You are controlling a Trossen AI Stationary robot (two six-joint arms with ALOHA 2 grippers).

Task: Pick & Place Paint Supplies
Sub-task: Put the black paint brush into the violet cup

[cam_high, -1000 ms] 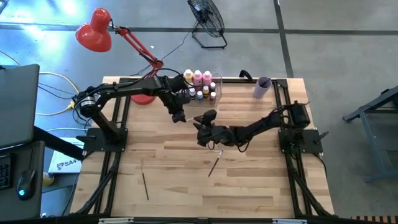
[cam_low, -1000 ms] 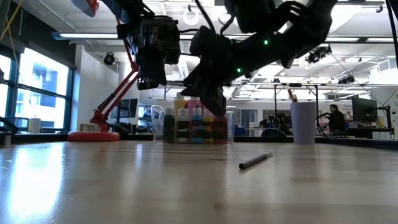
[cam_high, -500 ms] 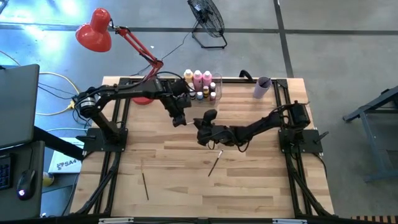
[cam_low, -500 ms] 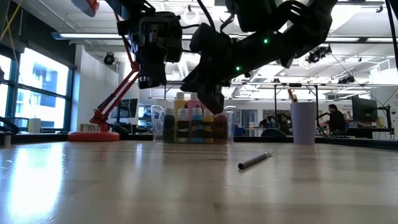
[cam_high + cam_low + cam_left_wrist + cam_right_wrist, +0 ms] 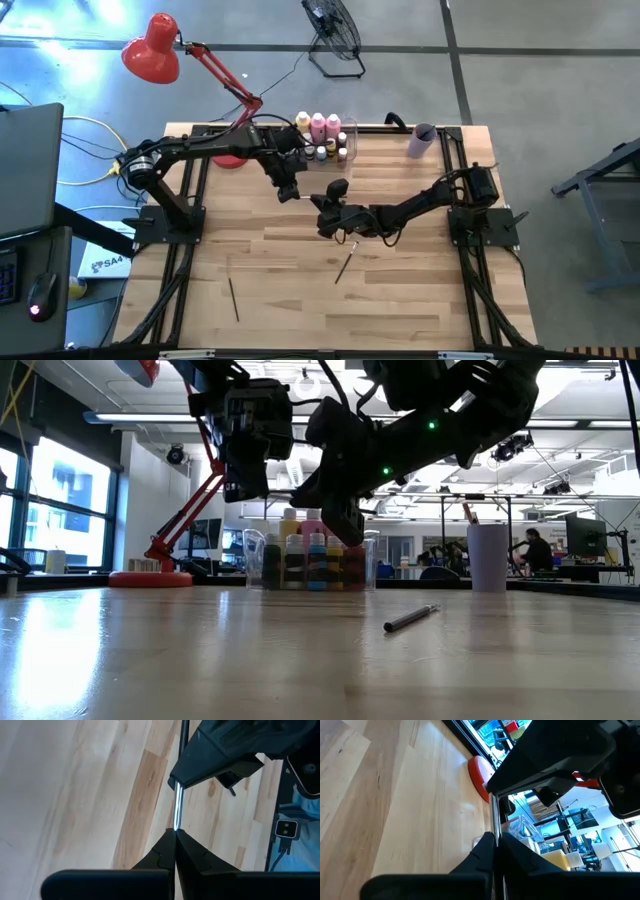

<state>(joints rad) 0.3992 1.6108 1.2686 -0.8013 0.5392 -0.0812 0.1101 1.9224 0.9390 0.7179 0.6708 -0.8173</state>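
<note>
Paintbrush (image 5: 233, 298) number one lies alone on the wood toward the table's (image 5: 420, 300) front-left corner, well apart from everything else. The red desk lamp's base (image 5: 230, 158) sits near the far-left corner.

My left gripper (image 5: 175, 836) hangs over the middle of the table, toward its far edge, fingers clenched on one end of a thin paintbrush with a silver ferrule (image 5: 176, 812). My right gripper (image 5: 494, 839) meets it just beside, fingers pinched shut on the other end of that same brush. So both my tools grip one brush, lifted off the wood and spanning the short gap between them.

Behind my grippers, at the middle of the far edge, stands the clear plastic bin (image 5: 349, 128). It holds the tall pink and yellow-orange paint bottles (image 5: 318, 124) and the tiny white-capped bottles (image 5: 322, 152).

Another paintbrush (image 5: 345, 265) lies flat on the wood, angled, nearer the front edge than my right gripper and a little right of centre; the low view shows it resting on the boards. The lilac cup (image 5: 422, 140) stands upright near the far-right corner.
</note>
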